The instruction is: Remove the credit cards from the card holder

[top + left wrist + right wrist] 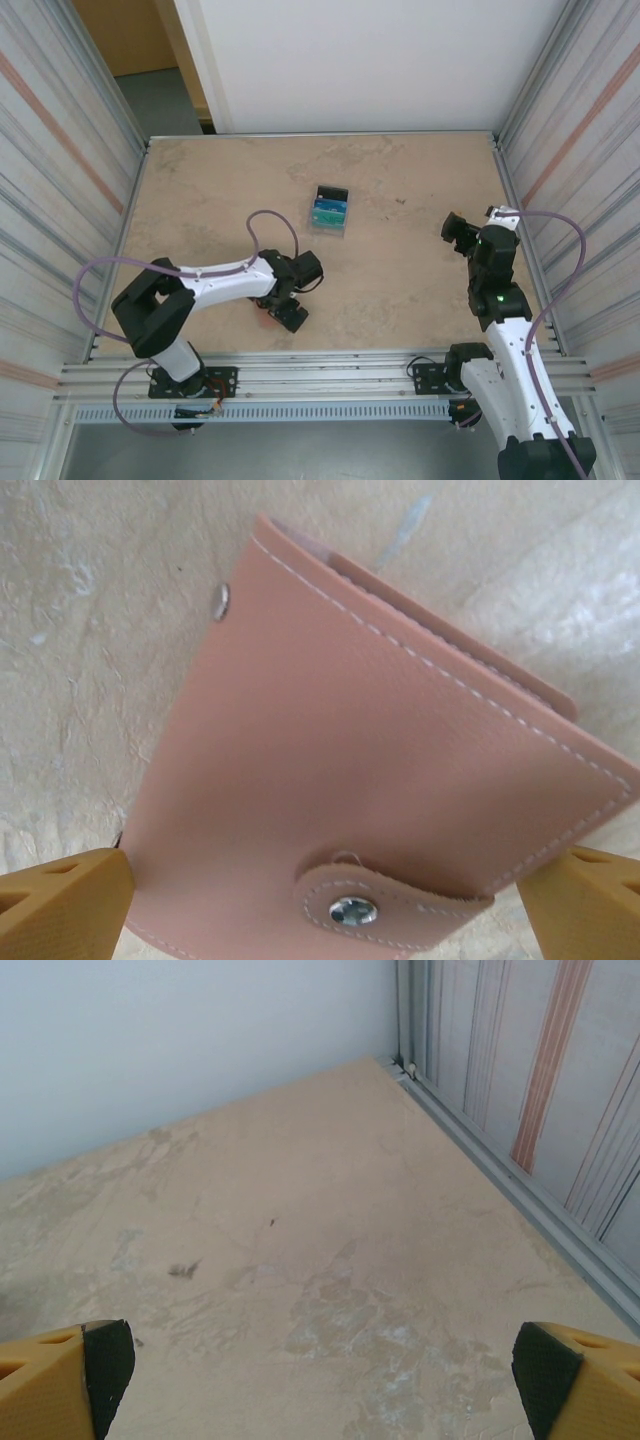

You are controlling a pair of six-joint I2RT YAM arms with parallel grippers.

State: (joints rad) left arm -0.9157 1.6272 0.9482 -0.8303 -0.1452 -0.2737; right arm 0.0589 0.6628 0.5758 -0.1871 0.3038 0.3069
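The card holder [380, 760] lies shut on the table, salmon side up, its short tab [385, 900] snapped down with a metal stud. My left gripper [330, 905] hangs close above it and is open, one yellow finger [60, 905] off each side of the holder. In the top view the gripper [288, 305] covers most of the holder, leaving a pink sliver [266, 318]. A clear plastic box with teal, light blue and black contents stands farther back on the table. My right gripper [460, 232] is open over bare table [320, 1380] at the right.
Pale striped walls [60, 180] close in the left and right sides, and a white panel [380, 60] stands at the back. A rail [500, 1170] runs along the table's right edge near the right gripper. Purple cables [265, 225] loop over both arms.
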